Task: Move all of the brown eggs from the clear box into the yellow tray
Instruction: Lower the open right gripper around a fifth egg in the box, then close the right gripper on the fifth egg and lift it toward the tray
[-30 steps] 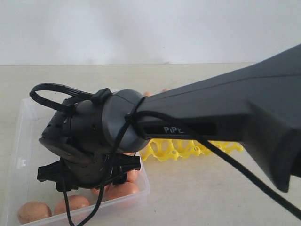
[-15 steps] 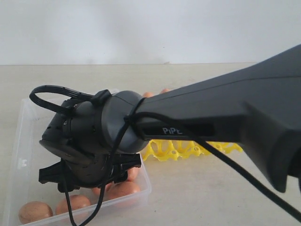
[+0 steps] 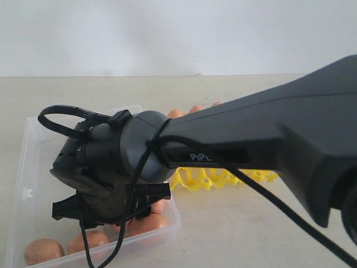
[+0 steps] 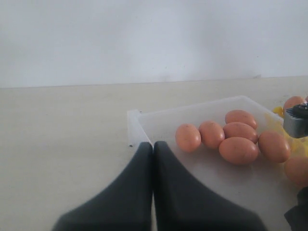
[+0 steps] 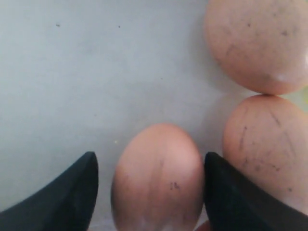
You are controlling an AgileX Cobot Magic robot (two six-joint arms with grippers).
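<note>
The clear box (image 3: pixel 33 167) lies at the left with several brown eggs in it. In the right wrist view my right gripper (image 5: pixel 149 166) is low inside the box, open, straddling one brown egg (image 5: pixel 156 178). One finger (image 5: pixel 231 197) is against that egg and the other finger (image 5: pixel 72 192) stands a little off it. Two more eggs (image 5: pixel 264 144) lie beside it. The yellow tray (image 3: pixel 195 181) is mostly hidden behind the right arm, with eggs (image 3: pixel 195 109) showing at its far side. My left gripper (image 4: pixel 153 144) is shut and empty held up clear of the box.
The right arm's wrist (image 3: pixel 117 162) and its looped black cable (image 3: pixel 61 120) cover the middle of the box. Loose eggs (image 3: pixel 43 251) sit along the box's near wall. A group of eggs (image 4: pixel 236 139) lies in the box beyond my left gripper.
The right wrist has sunk a little lower into the box and shifted slightly right. Its fingers have drawn in somewhat around the egg.
</note>
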